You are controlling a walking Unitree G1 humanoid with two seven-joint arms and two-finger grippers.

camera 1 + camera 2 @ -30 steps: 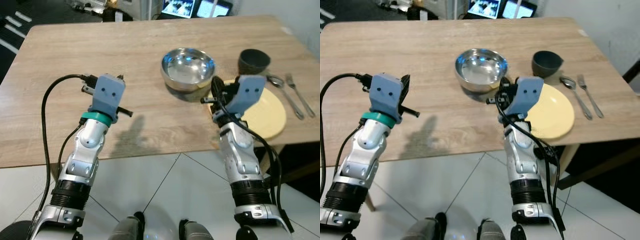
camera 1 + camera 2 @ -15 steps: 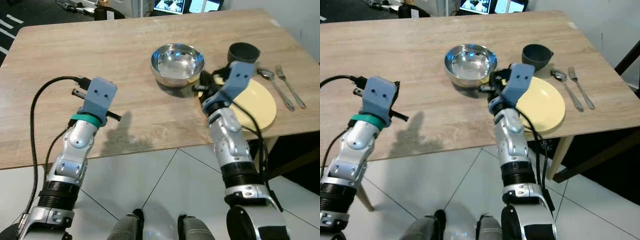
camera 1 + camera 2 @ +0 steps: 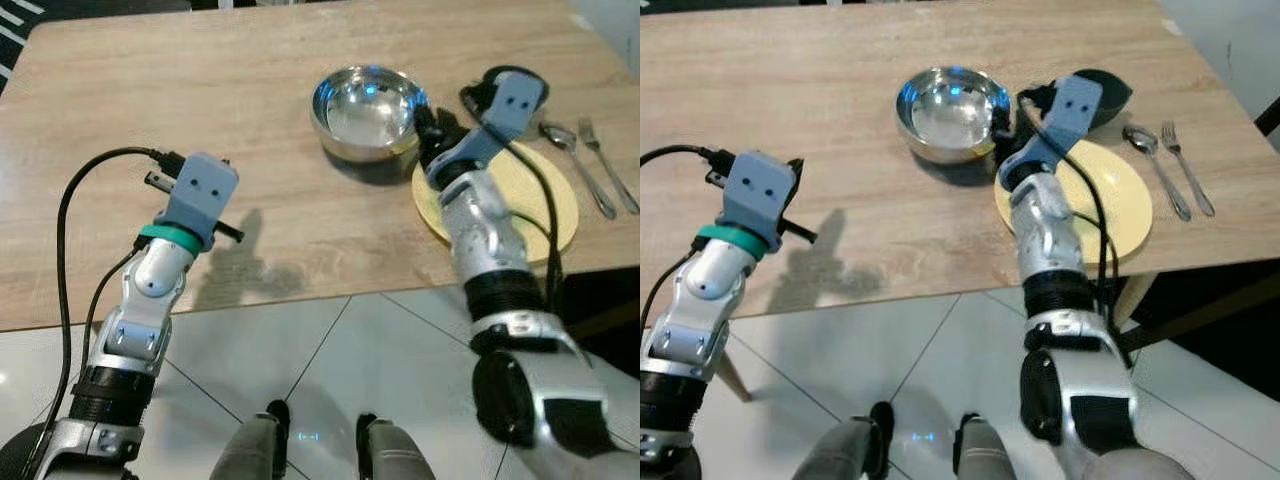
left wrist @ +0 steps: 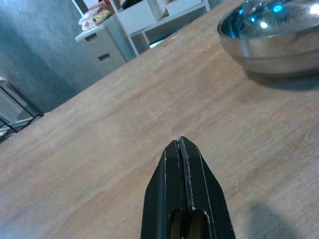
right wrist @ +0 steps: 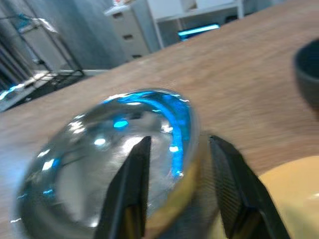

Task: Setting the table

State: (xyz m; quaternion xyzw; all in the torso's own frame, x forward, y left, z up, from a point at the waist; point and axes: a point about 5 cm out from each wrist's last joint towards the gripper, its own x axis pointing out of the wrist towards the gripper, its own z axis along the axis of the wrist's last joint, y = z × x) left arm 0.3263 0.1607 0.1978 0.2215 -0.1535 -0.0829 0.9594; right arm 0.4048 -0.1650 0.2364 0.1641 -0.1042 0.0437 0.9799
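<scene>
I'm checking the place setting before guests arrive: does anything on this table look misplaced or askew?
The steel bowl sits on the wooden table beside the yellow plate, not on it; the right gripper has its jaws open around the bowl's rim.

— What's hidden?
— The right arm covers part of the yellow plate and most of the dark cup.
— The bowl?
— Blurred, perhaps tilted.

The table is pale wood with a fine streaked grain. The bowl is shiny silver steel with blue glints inside; the plate is pale yellow; the cup is dark grey. The spoon and fork are silver. The floor has white tiles with dark joints.
</scene>
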